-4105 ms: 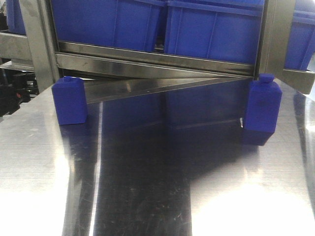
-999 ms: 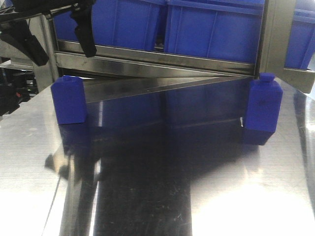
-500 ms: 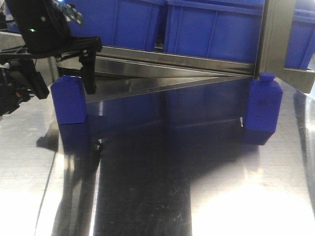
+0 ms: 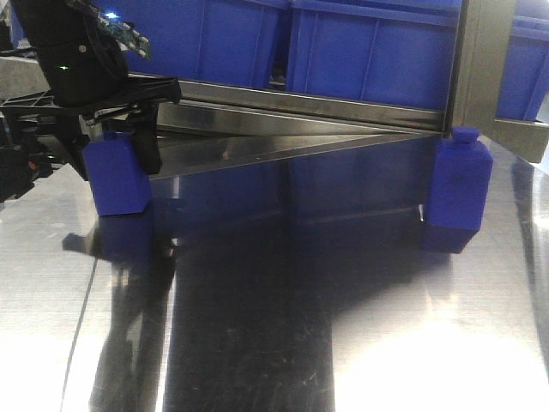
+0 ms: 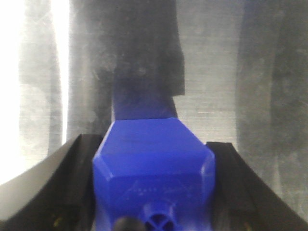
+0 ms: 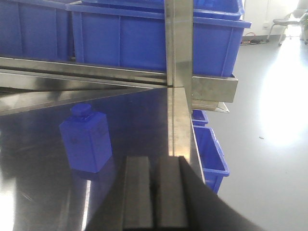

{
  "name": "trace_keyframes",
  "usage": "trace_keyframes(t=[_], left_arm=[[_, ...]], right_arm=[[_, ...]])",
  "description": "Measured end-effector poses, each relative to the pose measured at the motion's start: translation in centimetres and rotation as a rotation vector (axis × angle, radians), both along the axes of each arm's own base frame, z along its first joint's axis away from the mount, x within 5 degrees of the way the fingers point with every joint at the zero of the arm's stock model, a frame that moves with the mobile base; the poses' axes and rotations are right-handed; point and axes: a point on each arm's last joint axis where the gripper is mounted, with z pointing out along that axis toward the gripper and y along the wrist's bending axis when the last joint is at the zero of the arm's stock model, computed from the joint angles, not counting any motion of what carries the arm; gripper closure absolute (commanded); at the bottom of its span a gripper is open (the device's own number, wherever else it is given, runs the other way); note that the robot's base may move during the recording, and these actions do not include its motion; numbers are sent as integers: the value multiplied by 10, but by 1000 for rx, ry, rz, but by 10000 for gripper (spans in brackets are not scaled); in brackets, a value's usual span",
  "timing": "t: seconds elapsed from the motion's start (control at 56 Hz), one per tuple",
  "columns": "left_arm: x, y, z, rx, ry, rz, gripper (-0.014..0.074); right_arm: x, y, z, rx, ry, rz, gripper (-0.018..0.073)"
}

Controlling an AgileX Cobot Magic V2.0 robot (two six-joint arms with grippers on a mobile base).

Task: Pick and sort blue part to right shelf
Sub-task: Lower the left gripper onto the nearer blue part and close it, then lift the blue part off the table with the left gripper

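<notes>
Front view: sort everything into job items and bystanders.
Job: left blue part, right blue part, left gripper straddling the left one.
Bystanders: blue bins, steel table.

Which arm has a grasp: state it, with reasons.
Left. The left gripper straddles the left blue part, jaws closed on its sides; the right gripper is shut, short of the right blue part.

Left hand (image 4: 111, 163) — matte black, with a tiny green light (image 4: 62, 67).
</notes>
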Motion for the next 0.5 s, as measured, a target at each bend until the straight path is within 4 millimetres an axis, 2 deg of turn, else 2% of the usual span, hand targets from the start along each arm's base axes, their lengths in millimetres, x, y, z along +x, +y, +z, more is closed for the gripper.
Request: trace_keyframes(t=[0.41, 0.5], left_arm=[[-4, 1, 2, 27, 53, -36, 365], [-8, 3, 11, 36, 46, -51, 365]], right_arm=[[0, 0, 0, 0, 0, 0, 508], [0, 0, 0, 0, 0, 0, 508]])
